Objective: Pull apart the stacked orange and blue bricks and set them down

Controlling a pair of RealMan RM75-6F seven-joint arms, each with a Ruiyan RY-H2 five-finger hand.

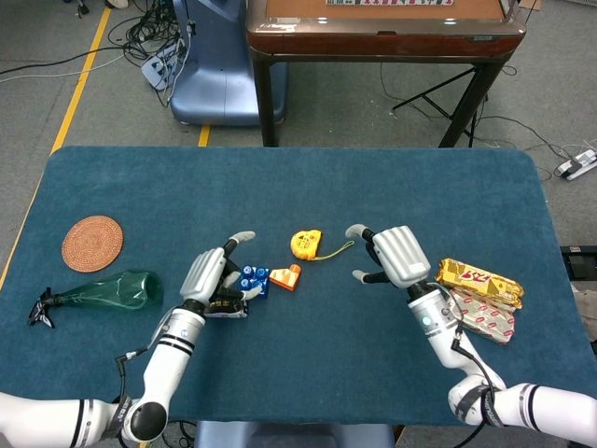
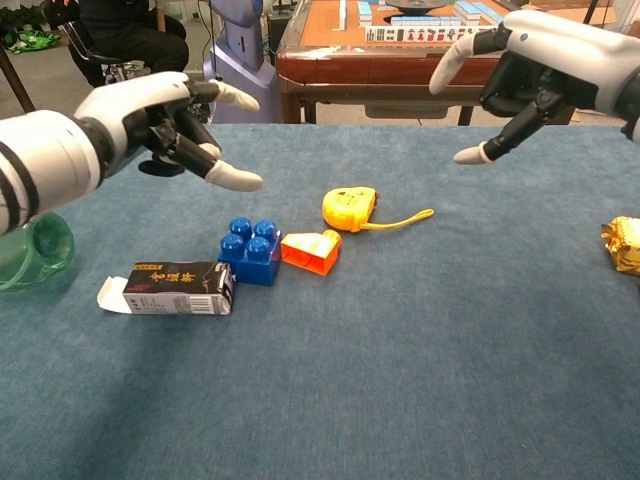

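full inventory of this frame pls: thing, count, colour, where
blue brick: 1, blue, table centre, studs up, next to the orange brick
orange brick: 1, orange, lying just right of the blue brick
tape measure: 1, yellow, behind the bricks, strap trailing right
small carton: 1, black, lying left of the blue brick, flap open
bottle: 1, green, lying near the left edge
coaster: 1, brown woven, round, behind the bottle
snack packs: 2, gold and red-white, right side
table: 1, blue cloth
left hand: 1, white, above the carton, holding nothing
right hand: 1, white, raised at right, holding nothing
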